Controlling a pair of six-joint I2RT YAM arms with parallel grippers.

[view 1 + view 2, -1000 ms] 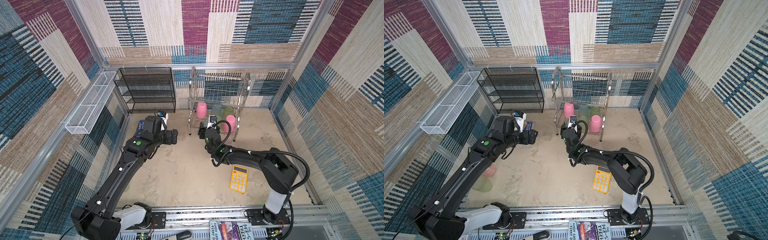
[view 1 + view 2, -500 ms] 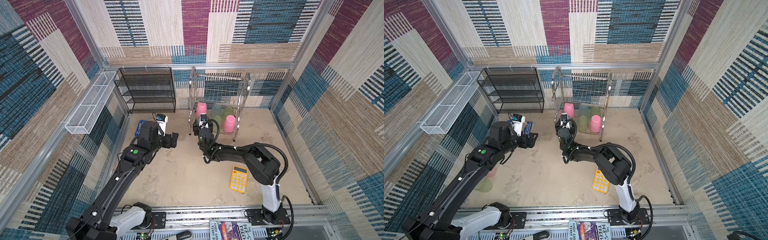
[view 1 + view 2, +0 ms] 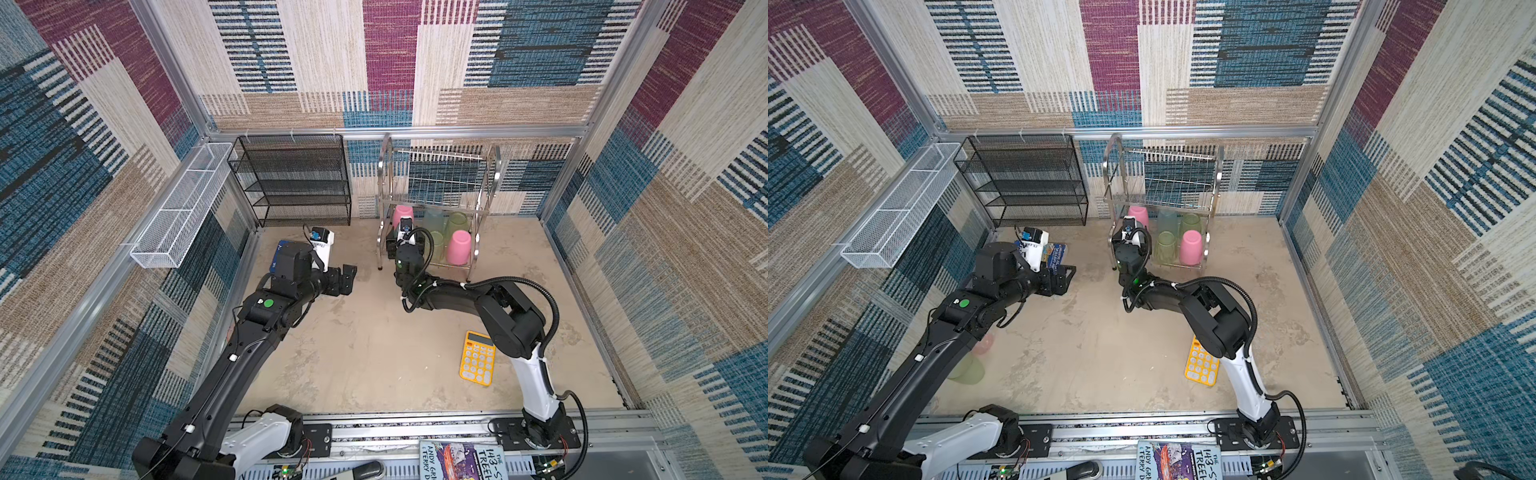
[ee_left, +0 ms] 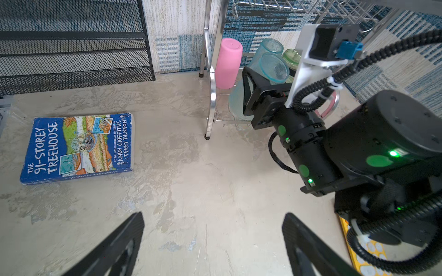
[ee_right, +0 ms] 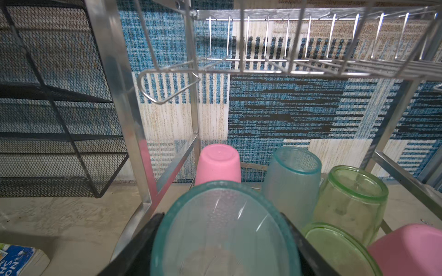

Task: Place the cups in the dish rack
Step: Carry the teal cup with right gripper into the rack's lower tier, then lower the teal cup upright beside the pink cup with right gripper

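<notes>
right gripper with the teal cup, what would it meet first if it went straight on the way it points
Likely the upside-down pink cup at the back of the dish rack, dead ahead beyond the held teal cup in the right gripper. Depth is unclear.

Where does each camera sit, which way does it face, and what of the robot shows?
Top views: high over the front rail, looking down toward the back wall; left arm and right arm whole, dish rack at the back.
Left wrist: low over the floor, facing the rack; open left gripper in front, right arm alongside.
Right wrist: at the rack's lower tier, facing the back wall; right gripper clamps a teal cup.
Shared: both wrist views show the upside-down pink cup in the rack's corner.
</notes>
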